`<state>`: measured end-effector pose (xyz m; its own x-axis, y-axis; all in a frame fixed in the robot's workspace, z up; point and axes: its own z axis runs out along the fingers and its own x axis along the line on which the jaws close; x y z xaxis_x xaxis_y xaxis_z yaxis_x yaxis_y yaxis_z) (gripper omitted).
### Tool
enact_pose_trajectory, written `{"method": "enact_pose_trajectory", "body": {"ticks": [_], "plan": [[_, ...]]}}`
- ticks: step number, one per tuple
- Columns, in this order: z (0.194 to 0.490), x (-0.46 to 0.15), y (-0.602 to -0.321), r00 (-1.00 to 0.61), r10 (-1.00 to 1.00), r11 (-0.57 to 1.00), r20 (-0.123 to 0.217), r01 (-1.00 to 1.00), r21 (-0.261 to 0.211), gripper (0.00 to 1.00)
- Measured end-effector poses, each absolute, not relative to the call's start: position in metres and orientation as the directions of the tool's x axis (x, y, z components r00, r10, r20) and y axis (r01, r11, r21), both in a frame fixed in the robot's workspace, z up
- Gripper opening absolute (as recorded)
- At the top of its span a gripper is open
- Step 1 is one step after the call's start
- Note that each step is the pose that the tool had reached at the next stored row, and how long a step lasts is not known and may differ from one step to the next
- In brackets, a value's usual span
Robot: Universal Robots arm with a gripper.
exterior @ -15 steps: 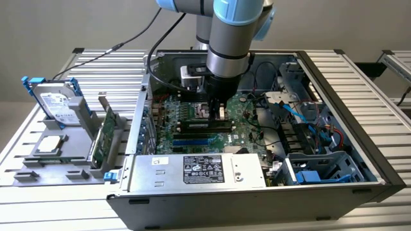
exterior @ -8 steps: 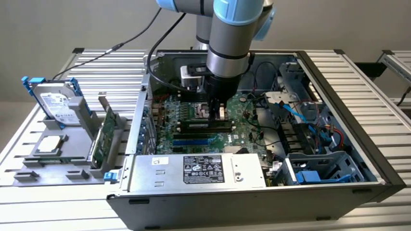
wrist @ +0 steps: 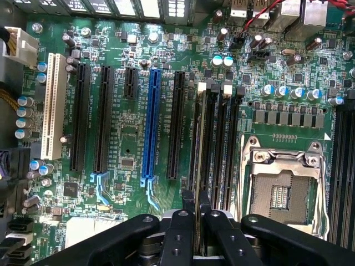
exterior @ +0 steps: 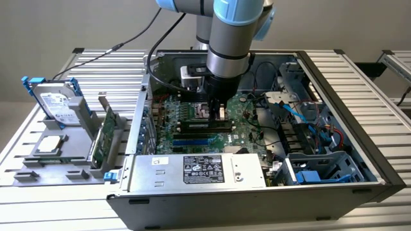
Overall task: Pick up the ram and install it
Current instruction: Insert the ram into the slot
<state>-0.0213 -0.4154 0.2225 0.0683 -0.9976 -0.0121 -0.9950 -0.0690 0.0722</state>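
My gripper [wrist: 198, 221] is shut on the ram [wrist: 200, 166], a thin green stick seen edge-on between the two black fingers [wrist: 178, 233]. The stick lies along the black memory slots [wrist: 227, 138], right over or in the one nearest the long expansion slots; I cannot tell whether it is seated. In the exterior view the gripper [exterior: 216, 109] reaches straight down into the open computer case, just above the dark memory slots [exterior: 205, 126] on the motherboard [exterior: 192, 144].
The CPU socket [wrist: 280, 191] sits beside the memory slots. A blue slot [wrist: 151, 122] and a white slot [wrist: 52, 105] lie further off. A hard drive with blue rails [exterior: 55, 101] and a card [exterior: 106, 134] stand in a grey holder outside the case. Power supply [exterior: 199, 171] and cables [exterior: 301, 115] crowd the case.
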Motion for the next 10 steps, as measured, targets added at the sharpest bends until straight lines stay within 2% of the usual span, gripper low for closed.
{"method": "enact_pose_trajectory", "body": {"ticks": [10], "plan": [[0.2226,-0.0208,-0.4156,0.068,-0.998,-0.069,-0.008,-0.995,0.073,0.14]]}}
